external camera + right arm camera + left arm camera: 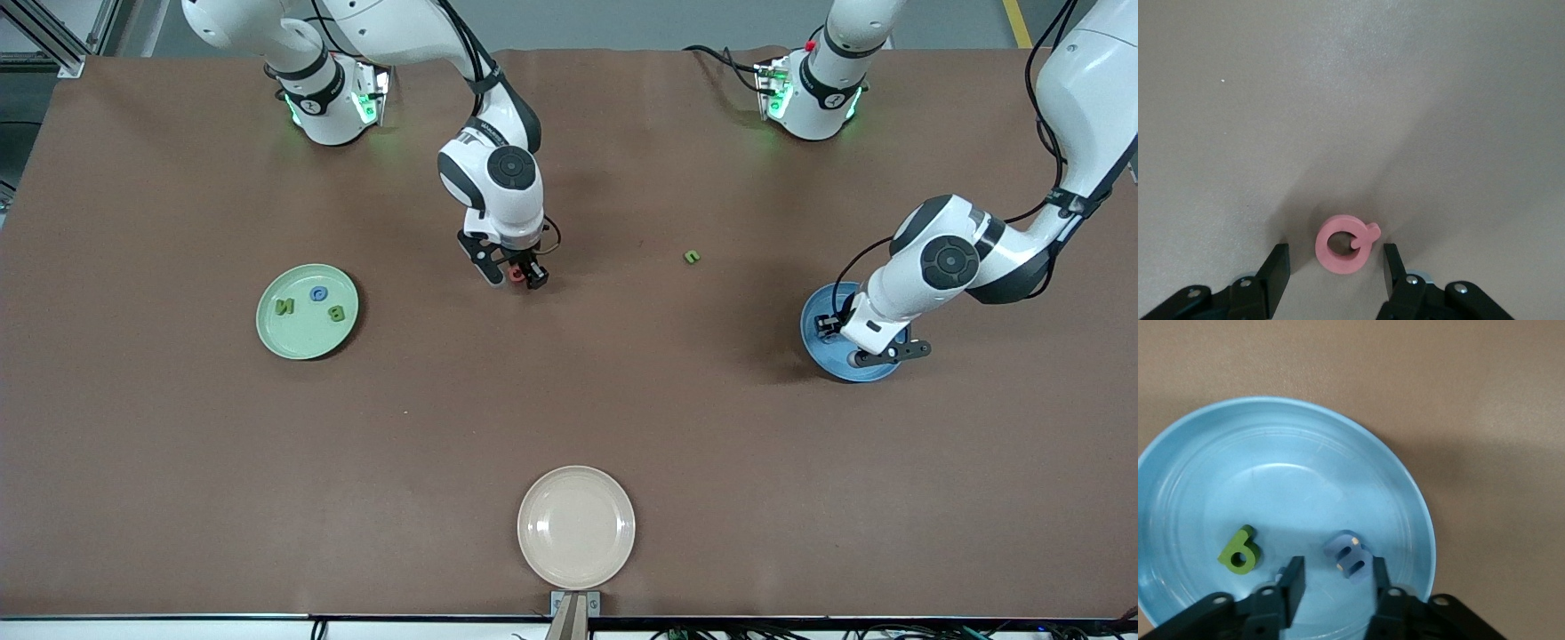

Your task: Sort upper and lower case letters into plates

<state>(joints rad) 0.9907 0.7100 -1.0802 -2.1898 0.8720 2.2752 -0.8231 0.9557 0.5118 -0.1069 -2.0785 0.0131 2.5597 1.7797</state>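
Cream plate (576,527) sits nearest the front camera, at 6 o'clock on the brown counter (178,462), nothing on it.

Pale green plate (307,311) lies at about 9 o'clock from counter centre, toward the right arm's end. On it: green N (284,307), blue C (318,293), green B (337,313), all lying flat and apart from one another.

Right end effector (517,276) is down at the counter just above centre, about 12 o'clock. Fingers part open, one on each side of the pink Q (1345,243), which lies flat on the counter between them. A gap shows on both sides of the letter in the right wrist view; no contact seen, not gripped.

Green u (692,257) lies alone on the counter at about 3 o'clock from the right end effector, well apart from both plates.

Blue plate (822,311) lies at about 3 o'clock from counter centre, toward the left arm's end, partly covered by the left arm in the front view. Left end effector (1335,577) is low over this plate, fingers part open, holding nothing. The blue m (1349,557) lies on the plate floor between the fingertips, close to one finger (1378,577); cannot tell whether it touches. Green b (1240,551) lies flat on the same plate, just beside the other finger, clear of it.
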